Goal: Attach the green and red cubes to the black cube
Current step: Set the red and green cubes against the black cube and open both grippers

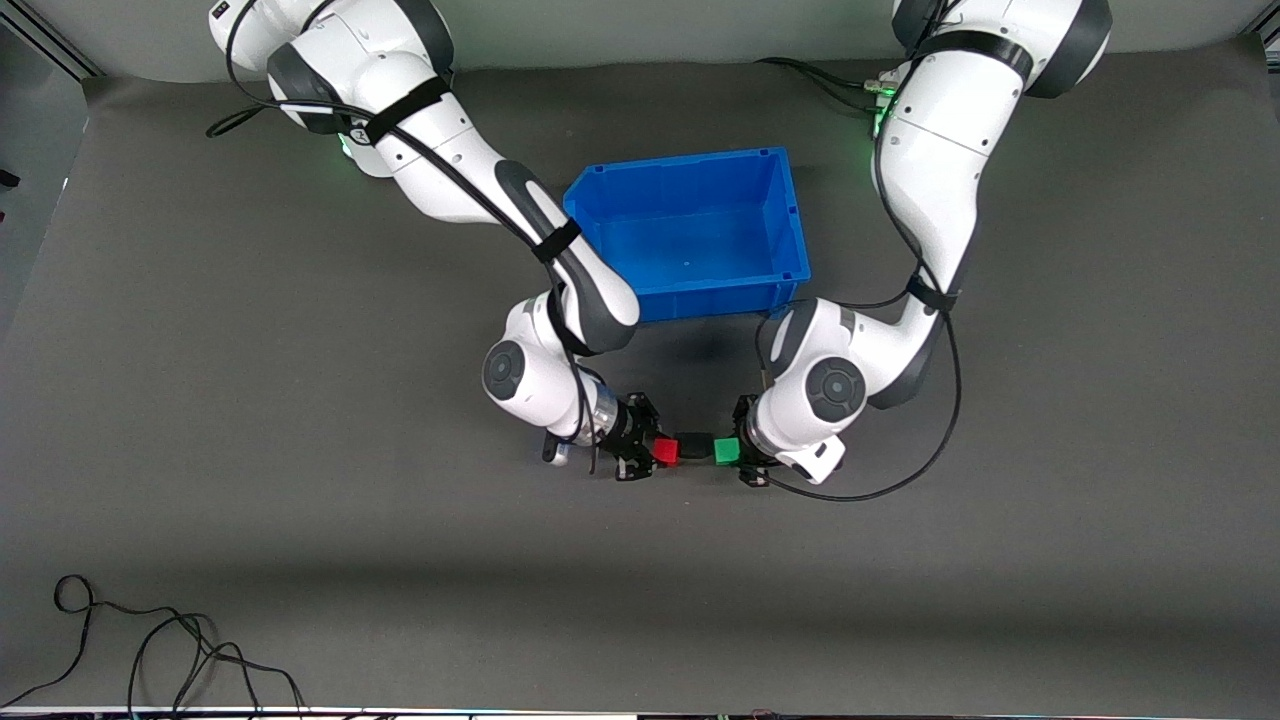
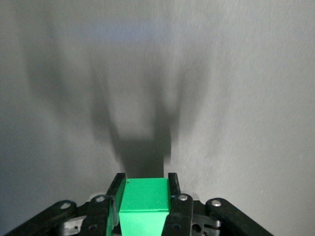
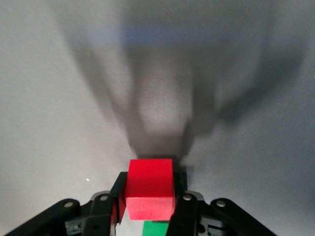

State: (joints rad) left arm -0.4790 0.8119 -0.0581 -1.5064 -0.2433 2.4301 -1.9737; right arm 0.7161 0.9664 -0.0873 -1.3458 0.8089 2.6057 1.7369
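Only front view shows black cube (image 1: 692, 443) | right gripper (image 1: 650, 452) clamps red cube (image 1: 666, 452) | left gripper (image 1: 741, 452) clamps green cube (image 1: 726, 451)

Even overhead light fills the front view, and the grey mat (image 1: 300, 500) shows a soft dark band across its lower part and a faint shadow by the blue bin (image 1: 700, 235). In both wrist views the mat looks pale and slightly blurred, with long soft gripper shadows stretching away. The green cube (image 2: 143, 206) and red cube (image 3: 150, 189) look vivid, their edges a little soft.
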